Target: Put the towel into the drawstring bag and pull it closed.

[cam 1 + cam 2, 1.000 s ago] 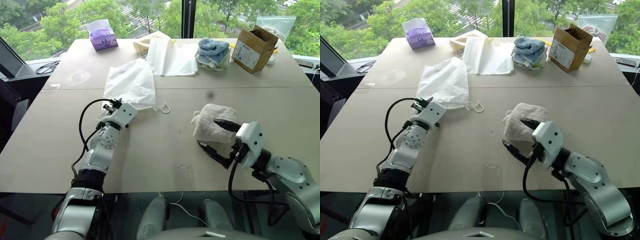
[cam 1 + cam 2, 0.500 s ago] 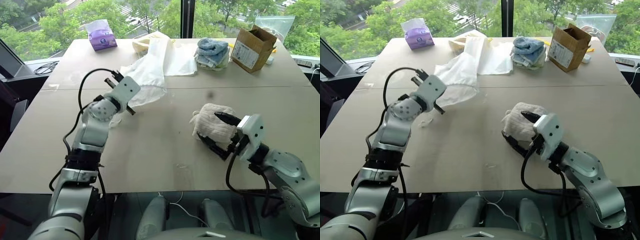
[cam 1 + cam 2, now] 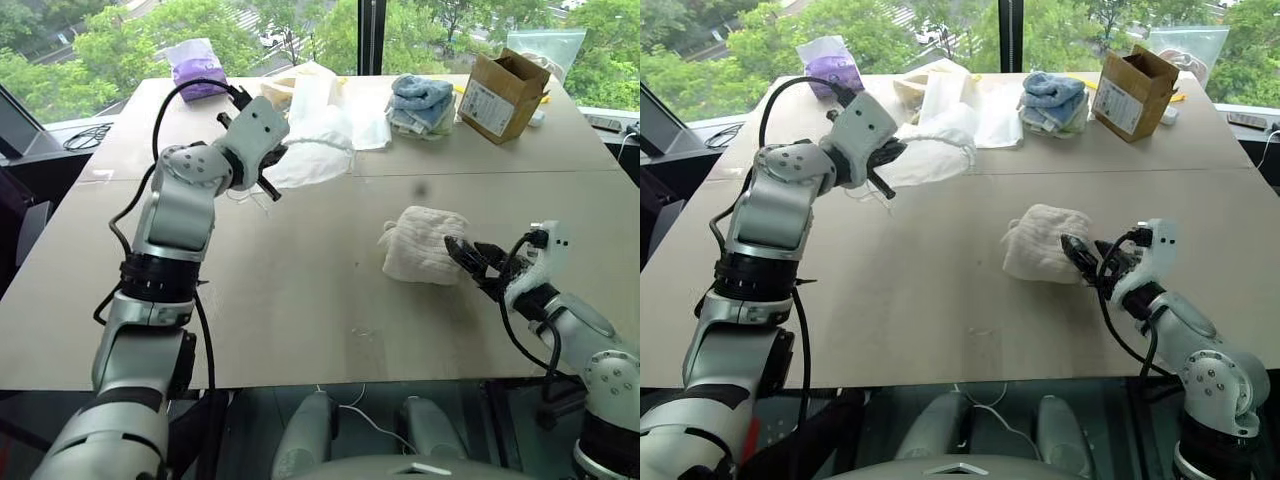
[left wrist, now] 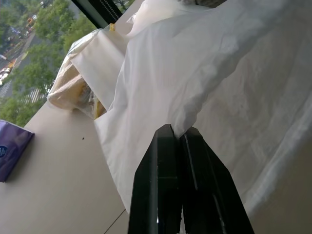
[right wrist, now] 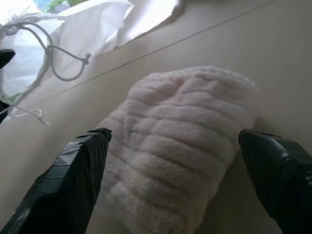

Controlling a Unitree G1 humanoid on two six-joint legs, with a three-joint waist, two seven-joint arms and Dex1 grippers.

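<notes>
The towel point(image 3: 420, 245), a cream ribbed lump, lies on the table right of centre. My right gripper point(image 3: 468, 258) is open at the towel's right side. In the right wrist view its two black fingers point(image 5: 73, 175) stand wide on either side of the towel point(image 5: 185, 141) without pinching it. My left gripper point(image 3: 268, 165) is raised above the back left of the table, shut on the thin white drawstring bag point(image 3: 315, 150). In the left wrist view the fingertips point(image 4: 165, 141) pinch a fold of the bag's fabric point(image 4: 234, 73). The bag's cords point(image 5: 63, 63) hang loose below it.
Along the back edge lie a purple tissue pack point(image 3: 195, 65), a flat white bag point(image 3: 370, 115), stacked blue and pale cloths point(image 3: 425, 105) and a cardboard box point(image 3: 510, 95). A clear plastic bag point(image 3: 550, 45) stands behind the box.
My left gripper has risen and swung toward the back with the bag, lifting it off the table. My right gripper has rolled and drawn back to the right off the towel, which stays put.
</notes>
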